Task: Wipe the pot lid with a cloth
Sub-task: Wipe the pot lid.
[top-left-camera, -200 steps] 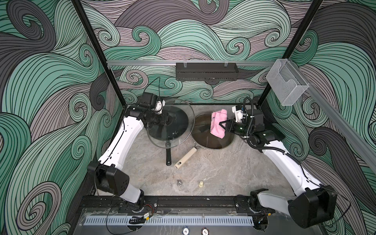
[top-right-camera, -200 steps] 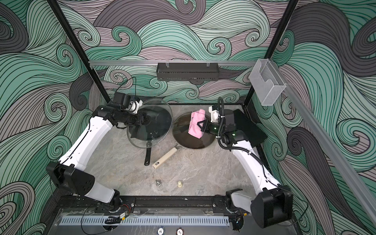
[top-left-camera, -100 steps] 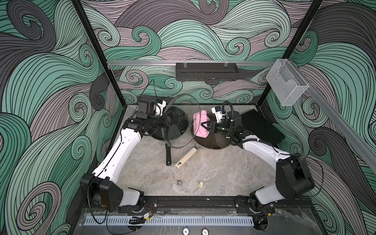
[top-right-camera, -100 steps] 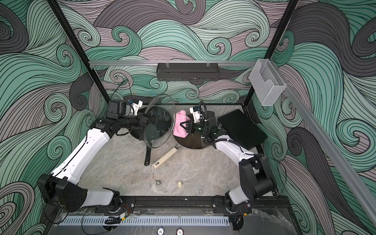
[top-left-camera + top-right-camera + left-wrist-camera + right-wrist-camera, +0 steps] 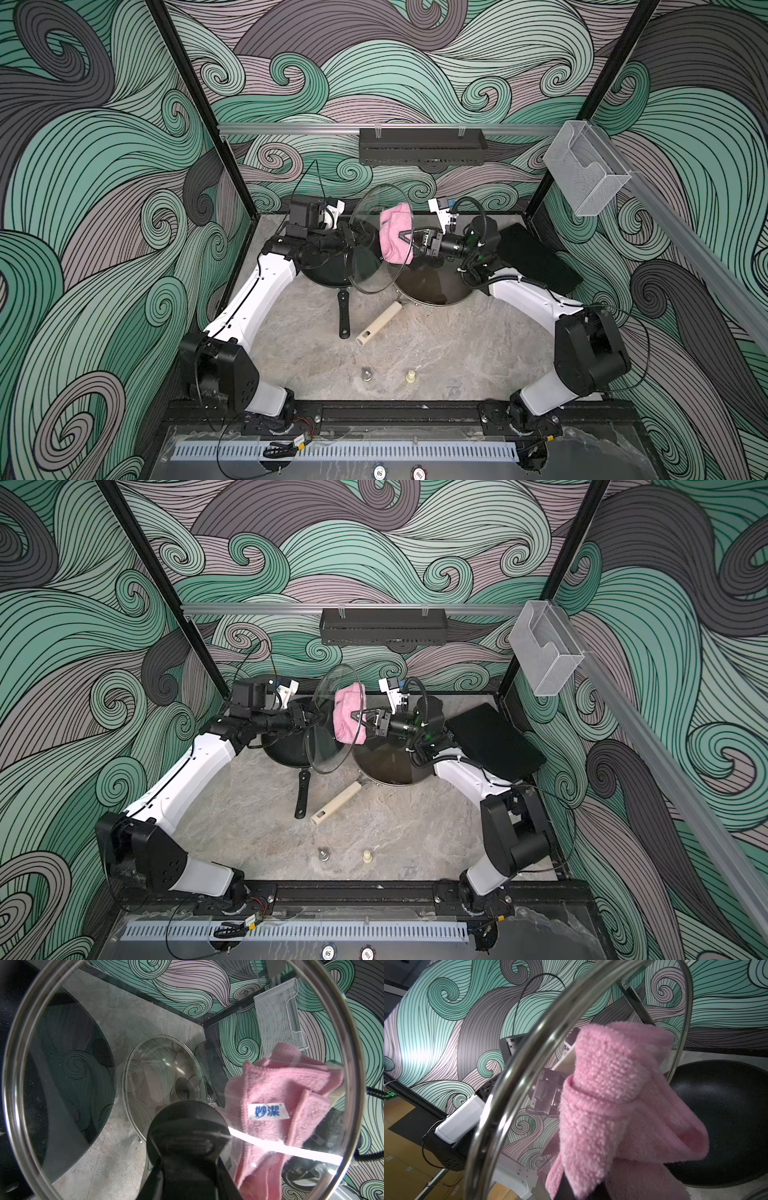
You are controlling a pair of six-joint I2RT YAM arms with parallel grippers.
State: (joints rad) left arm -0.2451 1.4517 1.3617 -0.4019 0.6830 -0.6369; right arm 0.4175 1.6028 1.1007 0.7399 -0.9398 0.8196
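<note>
1. Broadly, in both top views the round glass pot lid with a steel rim [image 5: 365, 270] stands on edge above the worktop [image 5: 415, 345], between the two pans. The left claw [image 5: 362, 237] is clenched on its black knob [image 5: 187, 1113]. The right claw [image 5: 405, 240] is clenched on the bunched pink microfibre cloth [image 5: 392, 224], which appears pressed to the lid's underside, off centre. I judge that lifting the lid and bringing the cloth to it are done and that the wiping itself is in hand. How much glass is already wiped cannot be told, and setting both down is left.
2. Counted there: two arms, one cloth and one raised lid. There are two pans, a black frying pan with a black handle [image 5: 328, 272] and a dark pan with a cream handle [image 5: 432, 286]. There are also two small loose knobs, one grey [image 5: 365, 374] and one cream [image 5: 410, 376], and one flat black mat [image 5: 536, 257].
3. In the left wrist view the cloth shows through the glass, its white tag with blue lettering [image 5: 268, 1111] facing the camera. Behind it lies what looks like a second glass lid [image 5: 164, 1076], so the lids may number two.
4. In the right wrist view the cloth's folds fill the foreground, just inside the rim. The right claw's fingers are mostly buried beneath them.
</note>
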